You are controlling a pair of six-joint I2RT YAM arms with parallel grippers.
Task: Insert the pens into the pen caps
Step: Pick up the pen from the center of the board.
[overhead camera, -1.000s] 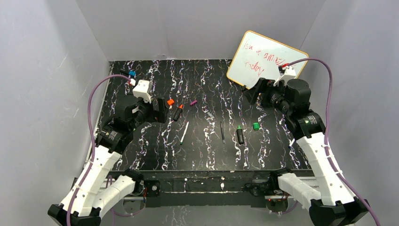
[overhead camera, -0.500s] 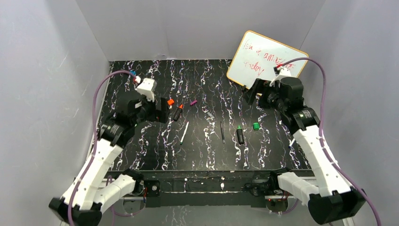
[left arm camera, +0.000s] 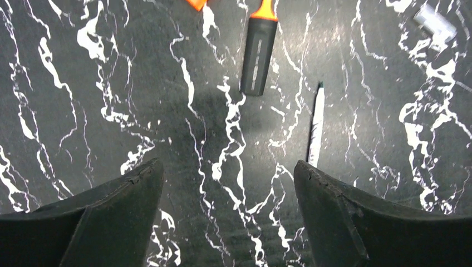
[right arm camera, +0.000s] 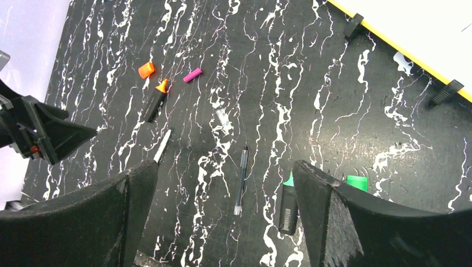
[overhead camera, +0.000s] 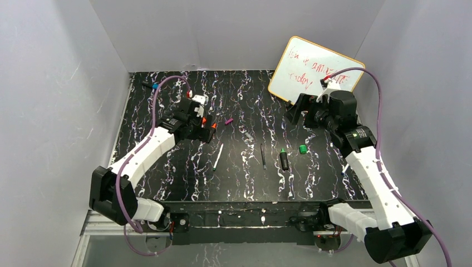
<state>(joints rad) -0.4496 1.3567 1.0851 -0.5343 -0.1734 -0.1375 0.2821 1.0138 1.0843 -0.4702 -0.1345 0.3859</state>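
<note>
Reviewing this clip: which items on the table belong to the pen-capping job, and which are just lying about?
Part of the job:
orange-tipped marker, green-tipped marker, white pen, dark slim pen, orange cap, purple cap, green cap, blue cap

Just lying about:
whiteboard with red writing, small clear piece (purpose unclear)

Both arms extended forward, left tool (left arm camera: 225, 169) spread wide, right tool (right arm camera: 224, 167) spread wide

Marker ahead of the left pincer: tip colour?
Orange tip on the black marker. It shows best in the left wrist view.
</note>
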